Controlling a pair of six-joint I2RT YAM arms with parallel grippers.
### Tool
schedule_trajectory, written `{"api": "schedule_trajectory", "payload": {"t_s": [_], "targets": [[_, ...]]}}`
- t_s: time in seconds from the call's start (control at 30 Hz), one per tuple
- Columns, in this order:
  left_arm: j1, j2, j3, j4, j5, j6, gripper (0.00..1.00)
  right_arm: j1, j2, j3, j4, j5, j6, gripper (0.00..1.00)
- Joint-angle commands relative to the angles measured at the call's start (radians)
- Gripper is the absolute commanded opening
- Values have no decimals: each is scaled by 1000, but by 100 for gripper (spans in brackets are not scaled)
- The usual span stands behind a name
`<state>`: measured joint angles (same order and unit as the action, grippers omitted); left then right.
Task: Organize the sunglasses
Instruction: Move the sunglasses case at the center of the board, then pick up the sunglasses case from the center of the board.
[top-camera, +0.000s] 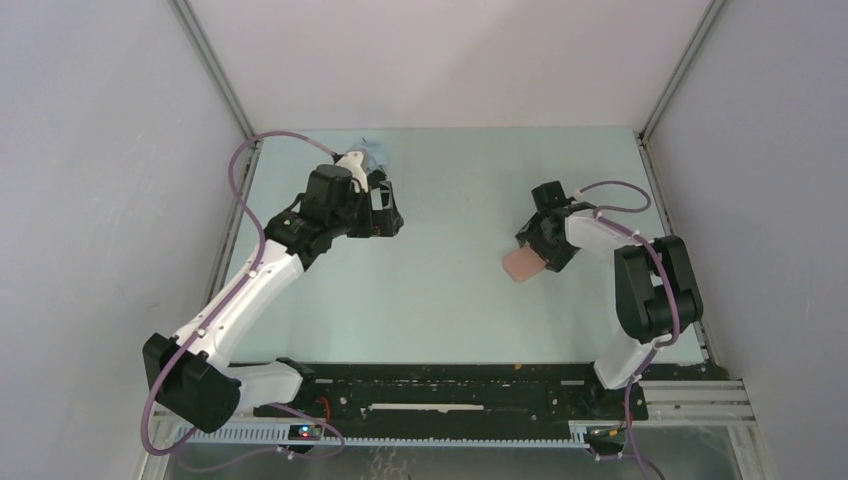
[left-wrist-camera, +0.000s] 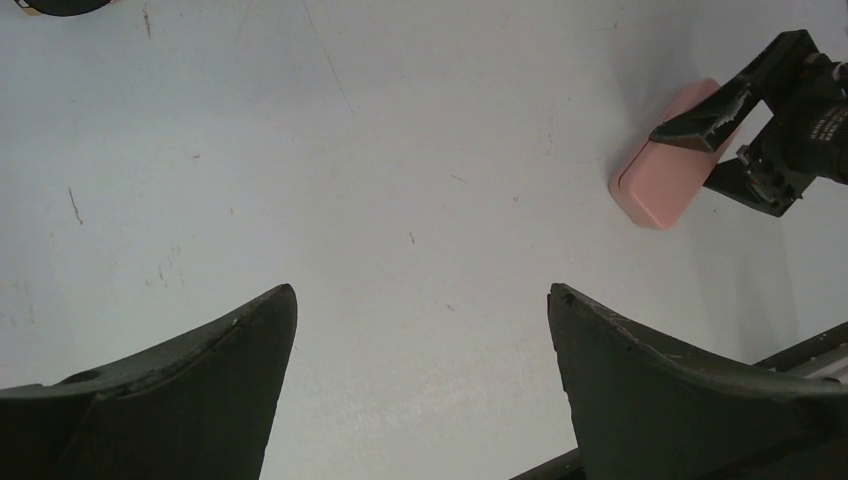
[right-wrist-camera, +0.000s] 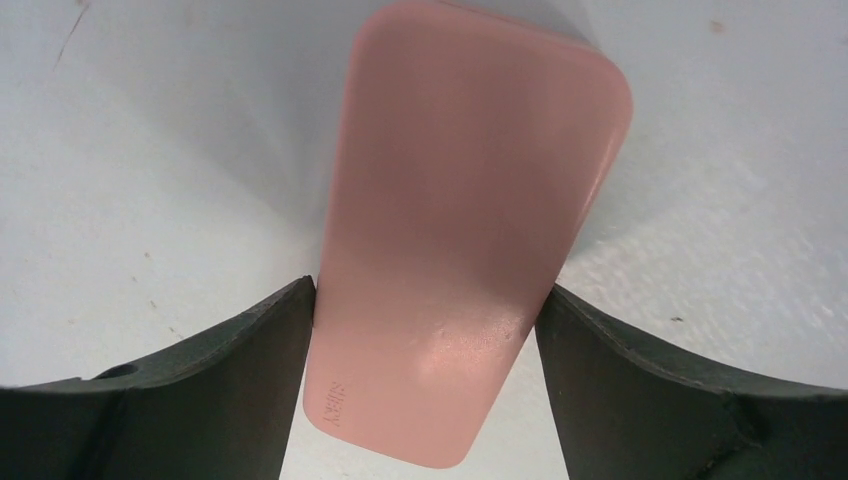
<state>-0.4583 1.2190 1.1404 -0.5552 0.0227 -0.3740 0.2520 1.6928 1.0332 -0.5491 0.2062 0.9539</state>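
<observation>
The right gripper (right-wrist-camera: 425, 310) is closing on the pink case (right-wrist-camera: 470, 180) from both sides, at 3 o'clock on the table (top-camera: 450, 320). The left gripper (left-wrist-camera: 420, 300) hangs with its fingers wide apart at 10 o'clock, and the blue cloth (top-camera: 376, 152) lies just beyond it at 12. I cannot see the sunglasses surely; a dark round edge (left-wrist-camera: 60, 5) at 11 o'clock in the left wrist view may be them.

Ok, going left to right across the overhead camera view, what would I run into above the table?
Left end effector, open → pink case, between the fingers of the right end effector so those two overlap → right arm's elbow.
</observation>
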Motion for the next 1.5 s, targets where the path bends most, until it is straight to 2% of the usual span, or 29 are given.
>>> {"api": "schedule_trajectory", "payload": {"t_s": [0.0, 0.13, 0.3, 0.37, 0.5, 0.6, 0.73, 0.83, 0.9, 1.03, 1.2, 1.47], "targets": [[-6, -13, -3, 15, 14, 4, 100, 59, 31, 57, 21, -56, -160, 85], [-6, -9, -12, 18, -15, -10, 100, 118, 41, 79, 77, -191, -314, 75], [-6, -10, -19, 18, -34, -21, 100, 232, 77, 152, 38, -368, -529, 73], [-6, -9, -19, 18, -59, -33, 100, 289, 91, 189, -13, -352, -606, 76], [-6, -1, -19, 16, -72, -49, 100, 386, 110, 234, -107, -177, -669, 91], [-6, 6, -16, 12, -80, -61, 100, 400, 80, 242, -127, -125, -653, 98], [-6, 2, -10, 8, -123, -75, 100, 400, 8, 244, -120, -100, -590, 100], [-6, -17, -29, 9, -270, -126, 100, 405, -19, 242, -135, -9, -400, 100], [-6, -37, -57, 32, -374, -149, 100, 432, -13, 225, -106, -6, -332, 100], [-5, -61, -95, 51, -411, -169, 100, 502, 15, 218, -66, 39, -296, 100], [20, 49, 13, -120, -334, -218, 100, 536, 48, 195, -48, 113, -247, 100], [21, 25, -37, -21, -189, -226, 100, 547, 53, 129, -36, 134, -214, 100]]}}
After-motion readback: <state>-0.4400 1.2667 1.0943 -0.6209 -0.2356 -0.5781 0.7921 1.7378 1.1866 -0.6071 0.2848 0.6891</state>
